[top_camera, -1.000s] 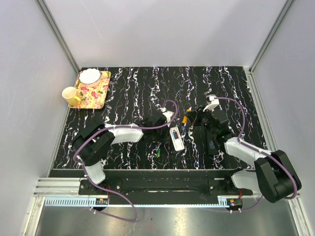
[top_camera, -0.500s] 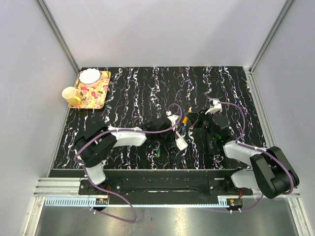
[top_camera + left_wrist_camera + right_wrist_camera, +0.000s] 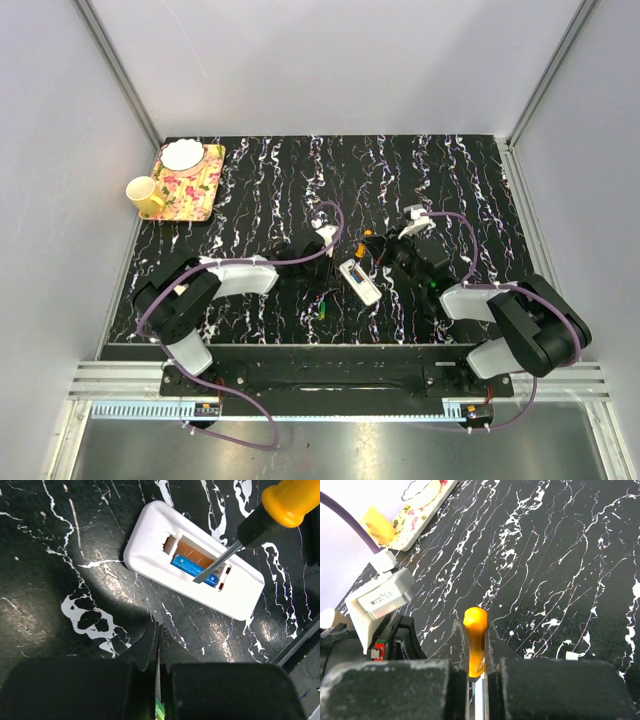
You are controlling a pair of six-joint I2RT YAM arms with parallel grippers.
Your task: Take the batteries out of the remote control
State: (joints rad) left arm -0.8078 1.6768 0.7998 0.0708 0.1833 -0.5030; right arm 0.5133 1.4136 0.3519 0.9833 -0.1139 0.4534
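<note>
Pinched by the right fingers (image 3: 495,650), a screwdriver (image 3: 250,526) crosses the blue battery (image 3: 189,567), lying upper-left to lower-right in the remote (image 3: 149,545); left fingers (image 3: 148,647) pressed together.

The black desk (image 3: 450,180), veined all over with white streaks, is carrying four things. A flowered tray (image 3: 195,190) is sitting in the far left corner, and a yellow mug (image 3: 143,194) is standing on it at the left edge. A white remote control (image 3: 359,282) is lying back up near the middle, slightly towards the near edge, its battery bay open. A small green battery (image 3: 325,311) is lying loose near it, closer to the near edge.
</note>
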